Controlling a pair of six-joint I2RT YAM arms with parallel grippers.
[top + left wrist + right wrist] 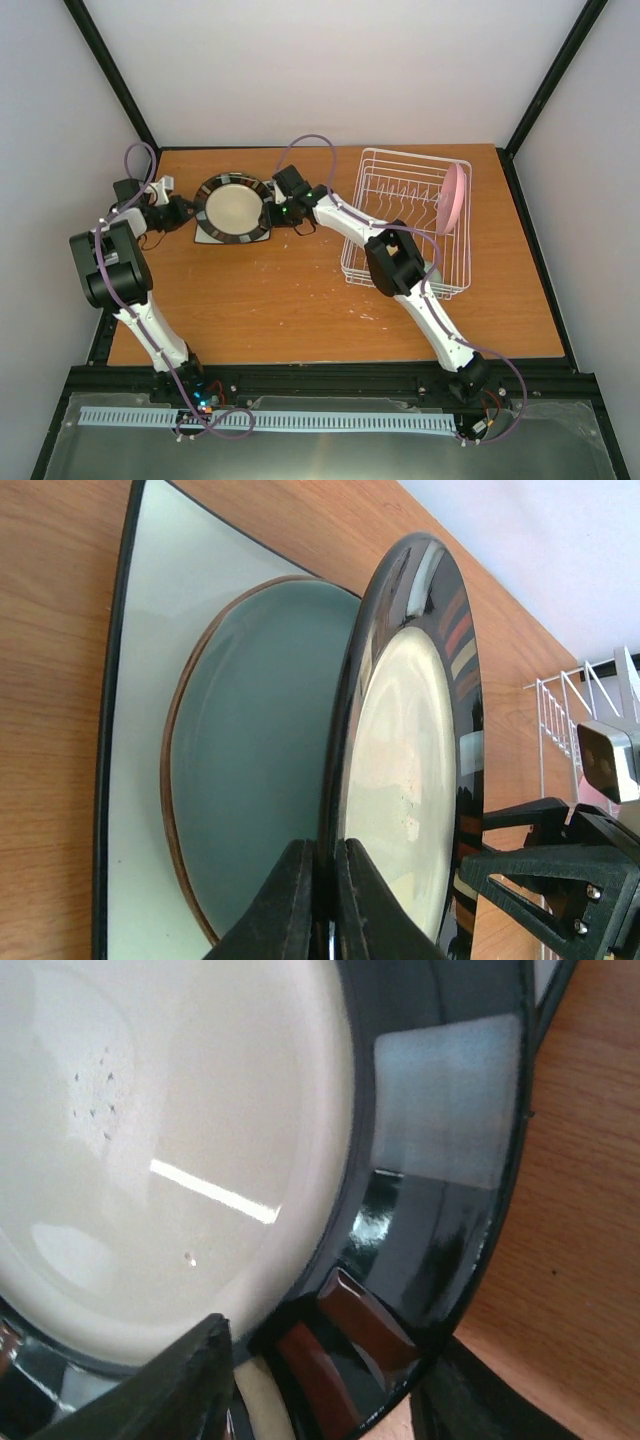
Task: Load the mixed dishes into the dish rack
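Note:
The black-rimmed round plate [233, 208] [410, 750] [200, 1110] with a cream centre is held face up, tilted slightly with its left side raised, at the back left of the table. My left gripper [192, 212] [328, 865] is shut on its left rim. My right gripper [272, 212] [330, 1390] is open, its jaws straddling the plate's right rim. Under the raised plate lies a mint-green plate [250, 750] on a white square plate [205, 238] [140, 730]. The white wire dish rack [410, 152] [560, 720] stands at the right. A pink round plate [452, 197] stands upright in it.
Black frame posts and pale walls close in the table at the back and sides. Bare wooden tabletop [270, 300] lies between the stacked plates, the rack and the arm bases.

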